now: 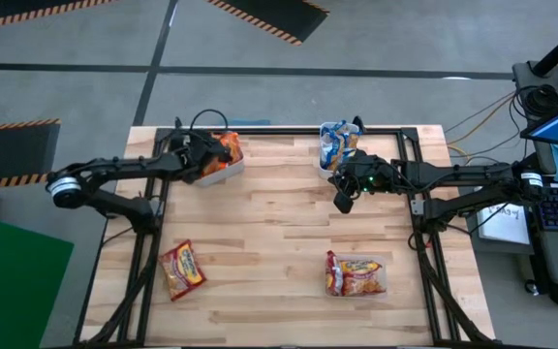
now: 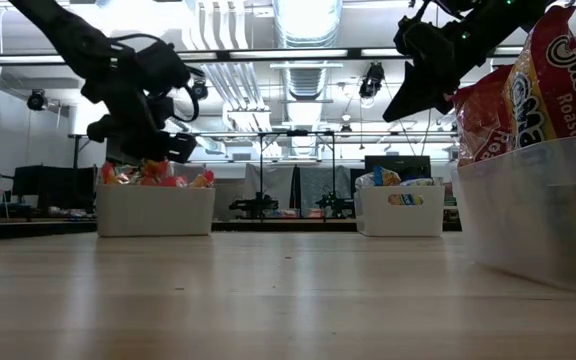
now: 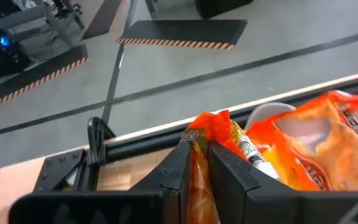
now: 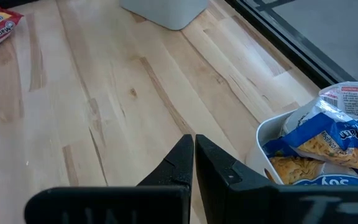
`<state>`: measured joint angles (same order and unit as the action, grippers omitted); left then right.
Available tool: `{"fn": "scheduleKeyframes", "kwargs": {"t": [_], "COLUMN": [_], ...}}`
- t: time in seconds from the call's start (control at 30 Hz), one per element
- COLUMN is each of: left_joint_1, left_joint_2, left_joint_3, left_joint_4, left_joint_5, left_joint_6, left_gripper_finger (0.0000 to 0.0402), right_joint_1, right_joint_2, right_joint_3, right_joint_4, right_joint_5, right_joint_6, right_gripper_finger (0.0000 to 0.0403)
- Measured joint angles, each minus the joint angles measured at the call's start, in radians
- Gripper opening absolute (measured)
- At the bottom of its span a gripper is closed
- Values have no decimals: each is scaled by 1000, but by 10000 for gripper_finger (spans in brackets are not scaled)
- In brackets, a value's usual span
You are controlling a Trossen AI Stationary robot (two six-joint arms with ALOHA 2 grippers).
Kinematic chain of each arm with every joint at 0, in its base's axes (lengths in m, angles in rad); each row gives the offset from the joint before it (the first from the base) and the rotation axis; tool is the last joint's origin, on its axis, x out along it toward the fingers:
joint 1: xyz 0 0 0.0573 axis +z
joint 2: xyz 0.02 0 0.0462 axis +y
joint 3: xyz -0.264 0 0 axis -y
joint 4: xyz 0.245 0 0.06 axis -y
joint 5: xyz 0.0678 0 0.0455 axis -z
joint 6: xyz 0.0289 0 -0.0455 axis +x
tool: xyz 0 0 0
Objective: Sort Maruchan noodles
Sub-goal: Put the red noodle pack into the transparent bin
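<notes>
The table [image 1: 279,223] was pale wood planks, smooth with a light sheen, framed in matt black metal. The noodle packets [image 1: 356,275] were crinkly, glossy plastic, and the bins [image 2: 155,210] looked like smooth, whitish, slightly see-through plastic.

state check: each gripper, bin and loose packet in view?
left gripper: over the orange bin, shut on an orange packet
right gripper: shut, empty, beside the blue bin
orange bin: holds orange packets
blue bin: holds blue packets
red bin: holds red packets
loose red packet: flat on table
</notes>
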<state>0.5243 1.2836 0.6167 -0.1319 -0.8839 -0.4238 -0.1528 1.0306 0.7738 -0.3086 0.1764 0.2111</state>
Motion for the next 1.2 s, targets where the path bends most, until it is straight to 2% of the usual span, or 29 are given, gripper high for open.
{"fn": "scheduleKeyframes", "kwargs": {"t": [0.17,0.43,0.53,0.73,1.07,1.2], "left_joint_1": [0,-35,-46,-67,-102,-158], "left_joint_2": [3,-77,-108,-155,-262,-320], "left_joint_3": [1,24,-9,-94,-54,5], "left_joint_4": [-47,-128,-201,-209,-227,-251], "left_joint_5": [-3,85,77,73,106,188], "left_joint_6": [-16,-54,-141,-252,-150,-75], "left_gripper_finger": [37,37,37,37,37,37], "right_joint_1": [0,0,0,0,0,0], "right_joint_2": [0,0,0,0,0,0], "right_joint_3": [0,-4,-5,-13,-16,-16], "right_joint_4": [0,0,-1,0,0,0], "right_joint_5": [0,0,0,0,1,2], "right_joint_6": [-2,9,10,20,21,16], "right_gripper_finger": [9,9,9,9,9,9]}}
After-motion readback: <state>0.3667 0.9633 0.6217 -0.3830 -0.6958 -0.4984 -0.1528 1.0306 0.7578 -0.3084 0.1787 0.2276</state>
